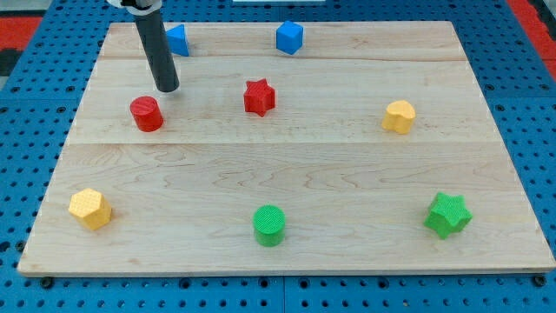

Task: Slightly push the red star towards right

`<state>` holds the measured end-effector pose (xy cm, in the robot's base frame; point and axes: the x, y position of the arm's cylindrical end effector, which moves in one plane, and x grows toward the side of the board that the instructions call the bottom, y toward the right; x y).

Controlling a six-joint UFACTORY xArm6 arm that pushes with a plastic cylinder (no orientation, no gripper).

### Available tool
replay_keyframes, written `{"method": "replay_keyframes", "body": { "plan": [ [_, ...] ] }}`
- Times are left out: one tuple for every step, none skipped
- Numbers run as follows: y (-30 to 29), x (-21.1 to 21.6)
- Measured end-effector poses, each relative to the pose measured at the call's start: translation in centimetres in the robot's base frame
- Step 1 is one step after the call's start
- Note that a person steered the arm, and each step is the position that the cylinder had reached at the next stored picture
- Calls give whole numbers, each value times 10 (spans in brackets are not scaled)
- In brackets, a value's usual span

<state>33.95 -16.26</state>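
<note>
The red star [259,96] lies on the wooden board [287,174], a little left of centre in the upper half. My tip [168,89] is at the end of the dark rod at the upper left, well to the left of the red star. It stands just above and to the right of the red cylinder [147,114], close to it but apart. A blue block [178,40] is partly hidden behind the rod.
A blue cube [289,37] sits near the top edge. A yellow block [400,116] is at the right, a green star [448,215] at the lower right, a green cylinder [269,225] at the bottom middle, a yellow block [90,209] at the lower left.
</note>
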Motion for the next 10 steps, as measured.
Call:
{"method": "replay_keyframes", "body": {
  "plan": [
    [0,0],
    [0,0],
    [0,0],
    [0,0],
    [0,0],
    [22,4],
    [61,6],
    [78,11],
    [111,6],
    [125,5]
  ]
}}
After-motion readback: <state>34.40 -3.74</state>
